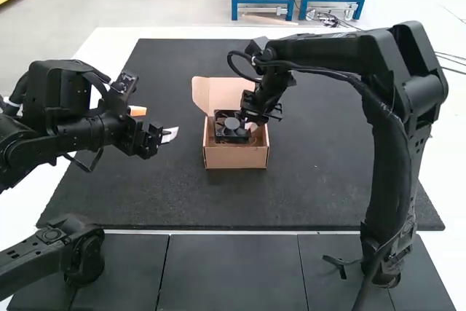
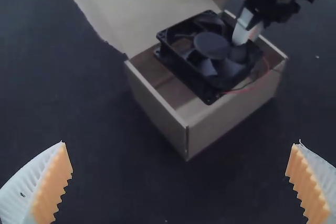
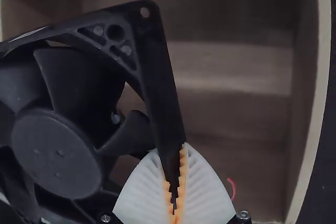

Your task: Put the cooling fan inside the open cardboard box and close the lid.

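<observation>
A small brown cardboard box [image 1: 236, 154] sits upright near the middle of a black mat [image 1: 328, 180], its lid flap [image 1: 217, 93] standing open on the far side. A square black cooling fan [image 1: 231, 127] hangs tilted, partly inside the open top, one frame edge pinched by the right gripper [image 1: 253, 116].

The square black plastic cooling fan [image 3: 58, 145], tilted in the small brown cardboard box [image 1: 235, 154], ran off the right wrist view's edge, leaving one corner and its whole hub. It left much of the box's floor in view and was not lying flat on it. The white ribbed right gripper [image 3: 173, 166] pinching its frame above the box was cut off at its base.
</observation>
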